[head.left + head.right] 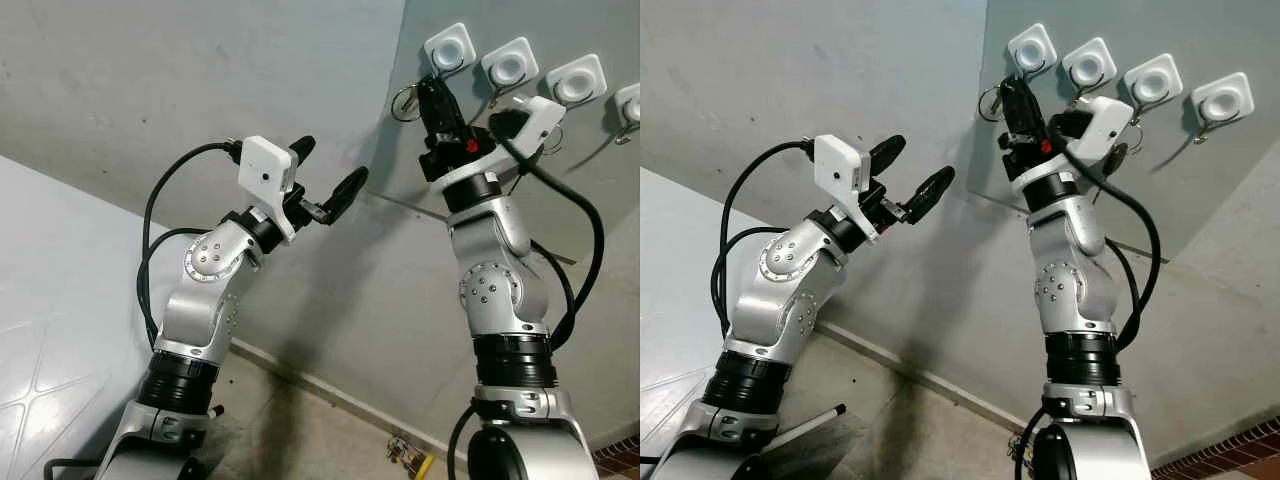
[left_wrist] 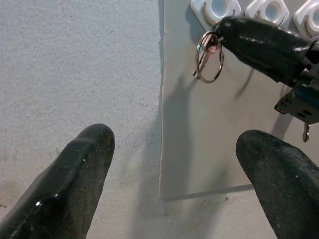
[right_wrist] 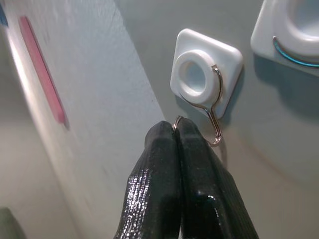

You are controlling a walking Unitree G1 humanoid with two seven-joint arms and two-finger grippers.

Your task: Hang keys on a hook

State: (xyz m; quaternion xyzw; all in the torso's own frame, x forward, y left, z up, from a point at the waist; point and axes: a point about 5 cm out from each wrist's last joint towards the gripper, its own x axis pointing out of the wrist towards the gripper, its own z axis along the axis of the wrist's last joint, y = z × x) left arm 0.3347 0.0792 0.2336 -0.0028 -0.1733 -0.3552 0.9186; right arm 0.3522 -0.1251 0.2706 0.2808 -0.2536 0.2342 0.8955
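Right fingers (image 3: 177, 149) hiding keys (image 2: 208, 57) below hook (image 3: 212, 112)

Rough grey wall (image 1: 200, 80) w/ smooth panel (image 1: 560, 200) — concrete floor (image 1: 300, 430).

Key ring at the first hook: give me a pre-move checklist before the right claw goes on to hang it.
1. Right claw shut on the key ring: ok.
2. Ring hangs free below the claw, keys not snagged: ok.
3. Claw tip sits just below the wire hook on the leftmost white mount: ok.
4. Ring already over the hook: not ok.
5. Left claw open and off to the side, out of the path: ok.
6. Hook's upturned end free to take the ring: cannot tell.
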